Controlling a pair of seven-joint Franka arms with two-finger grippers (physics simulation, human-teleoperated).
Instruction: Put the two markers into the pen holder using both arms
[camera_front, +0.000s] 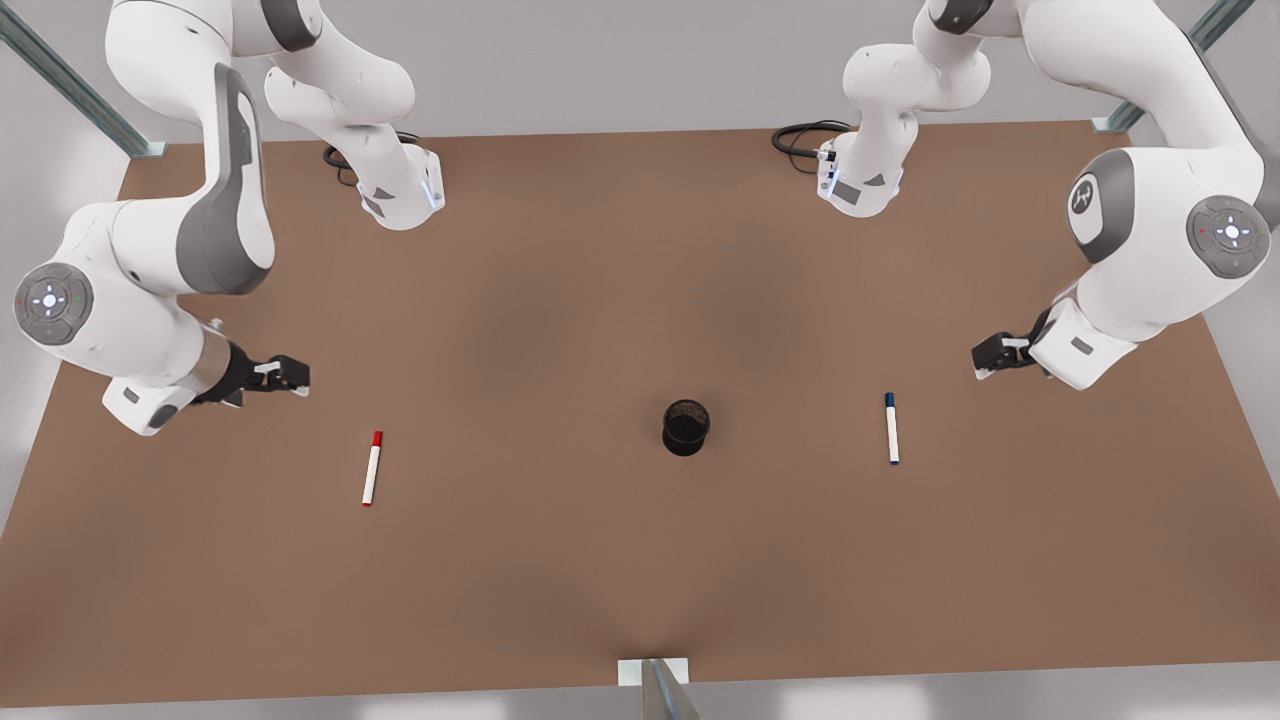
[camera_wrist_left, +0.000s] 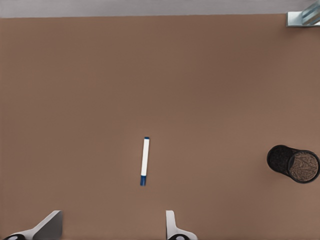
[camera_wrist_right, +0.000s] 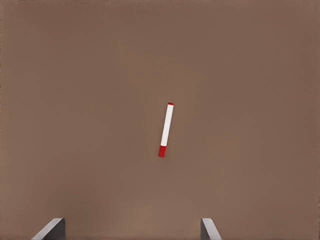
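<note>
Bare surface (camera_front: 560, 560) all round both markers; only pen holder (camera_front: 686, 427) standing between them, well apart from each.

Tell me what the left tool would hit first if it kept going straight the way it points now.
Probably the bare table. The left tool, fingers open, looks down on the blue-capped marker, which lies just ahead of the fingertips rather than between them. Depth is unclear, so it might touch the marker first.

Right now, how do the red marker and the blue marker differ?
The red marker has a red cap; the blue marker has a dark blue one. The red one leans slightly; the blue one lies nearly straight and nearer the pen holder. Both are white-barrelled, flat on the table, ungrasped.
</note>
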